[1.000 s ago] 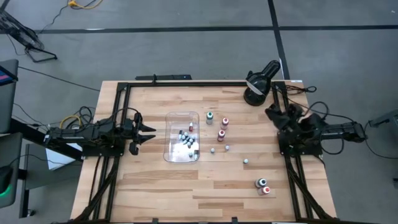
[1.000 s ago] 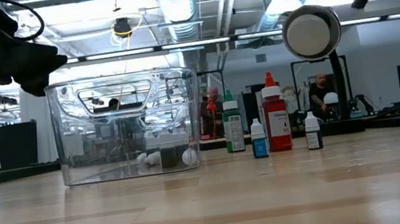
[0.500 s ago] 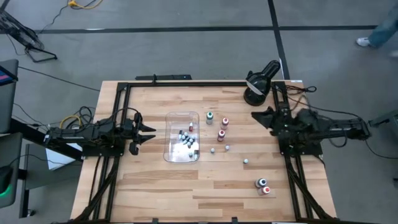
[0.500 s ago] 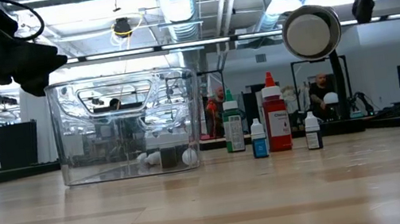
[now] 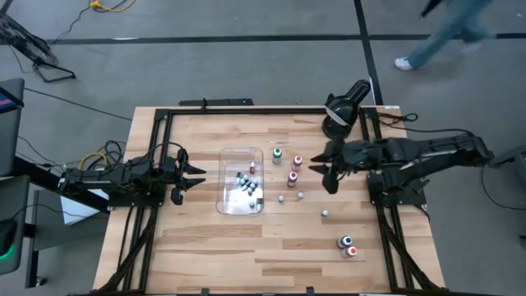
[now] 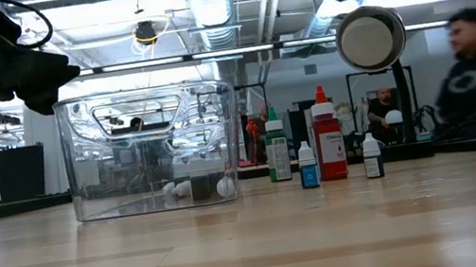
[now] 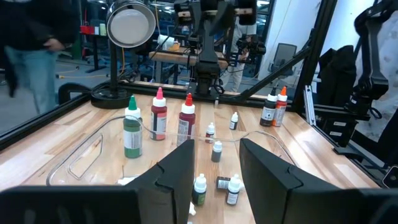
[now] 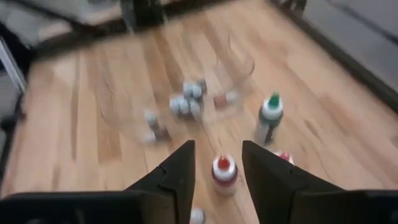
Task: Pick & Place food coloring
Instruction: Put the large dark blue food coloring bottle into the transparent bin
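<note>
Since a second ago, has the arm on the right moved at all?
Yes. In the high view the right gripper has swung inward from the table's right edge, past the black lamp, toward the loose food coloring bottles.

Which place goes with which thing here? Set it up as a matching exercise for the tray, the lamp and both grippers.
Things:
1. tray
2. lamp
3. left gripper
4. right gripper

Places:
a. at the table's far right corner
b. left of the tray, fingers open and empty
c. just right of the loose bottles, fingers open
d. mid-table, with small bottles lying inside

Pairs: 1-d, 2-a, 3-b, 4-c
</note>
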`<state>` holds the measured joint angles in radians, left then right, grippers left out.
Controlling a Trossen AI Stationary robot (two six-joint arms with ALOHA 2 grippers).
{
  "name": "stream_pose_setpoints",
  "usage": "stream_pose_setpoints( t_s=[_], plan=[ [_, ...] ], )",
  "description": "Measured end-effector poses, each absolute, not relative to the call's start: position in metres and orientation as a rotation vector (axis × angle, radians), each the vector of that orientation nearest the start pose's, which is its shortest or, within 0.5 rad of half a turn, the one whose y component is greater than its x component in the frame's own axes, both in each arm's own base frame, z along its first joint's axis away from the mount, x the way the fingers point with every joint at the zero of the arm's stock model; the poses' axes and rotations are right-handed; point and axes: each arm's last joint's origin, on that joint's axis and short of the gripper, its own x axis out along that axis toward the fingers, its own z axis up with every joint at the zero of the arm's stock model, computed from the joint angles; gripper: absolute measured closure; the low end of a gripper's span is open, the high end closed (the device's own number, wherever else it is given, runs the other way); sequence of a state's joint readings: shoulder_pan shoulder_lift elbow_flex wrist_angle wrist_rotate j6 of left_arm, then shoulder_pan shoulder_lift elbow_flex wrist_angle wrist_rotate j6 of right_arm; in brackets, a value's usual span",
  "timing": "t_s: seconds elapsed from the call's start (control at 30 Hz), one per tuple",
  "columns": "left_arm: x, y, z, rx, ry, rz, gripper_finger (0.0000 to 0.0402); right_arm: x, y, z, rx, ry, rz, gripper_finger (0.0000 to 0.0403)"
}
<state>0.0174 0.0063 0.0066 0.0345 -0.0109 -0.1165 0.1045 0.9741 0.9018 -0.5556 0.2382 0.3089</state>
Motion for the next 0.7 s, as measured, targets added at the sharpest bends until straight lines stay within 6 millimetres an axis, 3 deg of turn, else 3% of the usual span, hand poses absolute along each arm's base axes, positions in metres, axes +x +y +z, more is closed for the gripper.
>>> stream_pose_setpoints(
  t_s=[0.17, 0.37, 0.7],
  plan=[
    [0.098, 0.002, 0.169, -0.116, -0.036, 0.026, 0.0284, 0.208, 0.020, 0.307, 0.232, 0.780, -0.270, 0.0245],
    [0.098, 0.002, 0.169, -0.116, -0.036, 0.026, 0.0284, 0.220, 0.032, 0.321, 0.582, 0.880, -0.469, 0.0212],
    [0.098, 0.002, 0.169, -0.117, -0.036, 0.026, 0.0284, 0.247, 0.071, 0.322, 0.749, 1.196, -0.713, 0.0199]
  ],
)
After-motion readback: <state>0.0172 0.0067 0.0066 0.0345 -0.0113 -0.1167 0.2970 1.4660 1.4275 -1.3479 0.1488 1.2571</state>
